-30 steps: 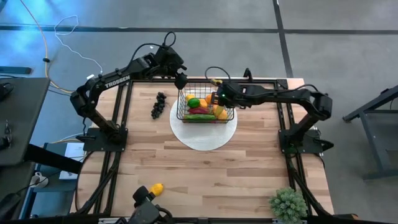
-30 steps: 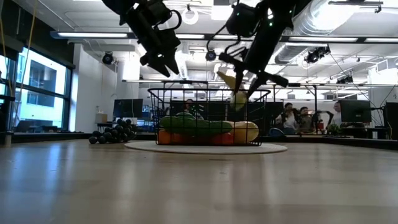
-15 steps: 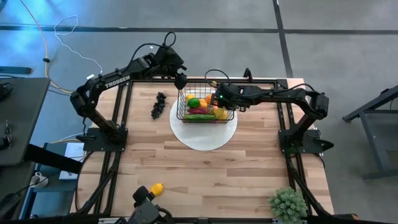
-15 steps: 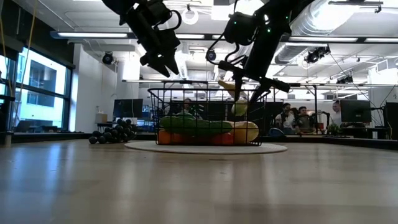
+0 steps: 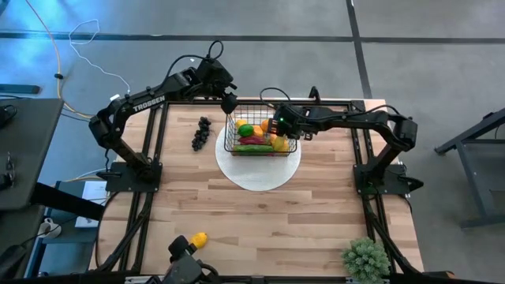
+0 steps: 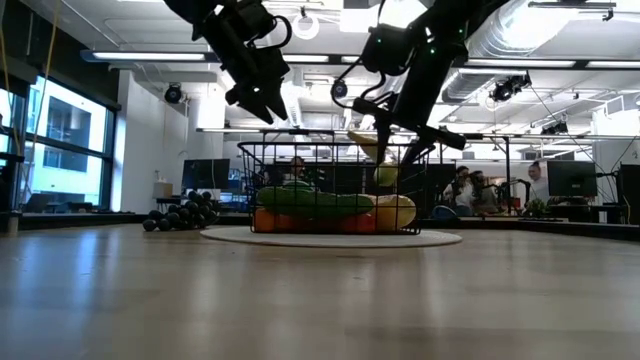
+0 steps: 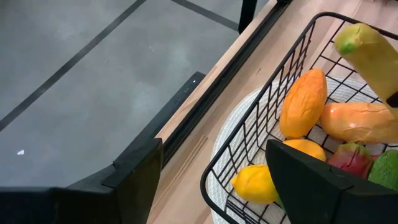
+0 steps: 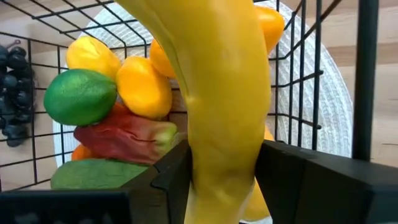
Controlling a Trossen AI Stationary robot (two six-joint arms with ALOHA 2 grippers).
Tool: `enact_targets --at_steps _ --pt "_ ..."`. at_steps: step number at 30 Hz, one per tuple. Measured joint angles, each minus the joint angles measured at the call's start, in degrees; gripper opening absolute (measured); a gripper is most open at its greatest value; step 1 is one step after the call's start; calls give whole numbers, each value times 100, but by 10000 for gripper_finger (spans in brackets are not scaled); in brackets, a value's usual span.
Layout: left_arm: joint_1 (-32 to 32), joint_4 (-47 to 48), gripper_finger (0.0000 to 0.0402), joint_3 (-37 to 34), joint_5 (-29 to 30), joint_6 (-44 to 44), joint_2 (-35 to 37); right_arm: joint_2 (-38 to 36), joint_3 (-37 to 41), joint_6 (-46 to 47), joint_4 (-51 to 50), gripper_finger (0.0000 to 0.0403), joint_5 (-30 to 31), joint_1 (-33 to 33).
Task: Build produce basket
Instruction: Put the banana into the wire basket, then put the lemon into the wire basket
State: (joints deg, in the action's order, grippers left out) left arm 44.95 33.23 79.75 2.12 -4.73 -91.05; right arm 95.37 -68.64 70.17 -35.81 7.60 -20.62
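1. The right gripper (image 5: 278, 125) stood over the basket (image 5: 261, 131), fingers slightly apart, the banana (image 8: 221, 93) between them; whether it was gripped was hard to tell.
2. The left gripper (image 5: 230, 103) hung open and empty at the basket's corner.
3. The basket was mostly filled; grapes (image 5: 202, 133) beside it and a yellow piece (image 5: 199, 238) well apart remained.

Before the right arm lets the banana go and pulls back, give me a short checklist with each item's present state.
1. Banana between the right gripper fingers: ok.
2. Banana over the basket, inside its rim: ok.
3. Banana resting on the produce below: cannot tell.
4. Basket on the white disc: ok.
5. Left gripper, open, outside the basket's back corner, clear of the right arm: ok.
6. Grapes in the basket: not ok, on the table to its left.
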Motion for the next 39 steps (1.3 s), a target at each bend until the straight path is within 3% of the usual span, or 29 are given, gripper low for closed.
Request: enact_targets --at_steps 5,14,22,31,39 --pt "0 0 275 0 -1 0 0 0 0 -14 -86 149 -80 -42" --pt "2 0 275 0 1 0 0 0 0 -15 -124 207 -176 -176" --pt "2 20 275 0 1 -4 0 -17 -194 -331 -55 211 -269 -277" --pt "2 884 275 0 3 -200 244 -22 -1070 -1547 -280 211 125 -277" --pt "-25 1994 275 0 -40 492 735 -22 -1648 -2811 -283 211 132 -414"
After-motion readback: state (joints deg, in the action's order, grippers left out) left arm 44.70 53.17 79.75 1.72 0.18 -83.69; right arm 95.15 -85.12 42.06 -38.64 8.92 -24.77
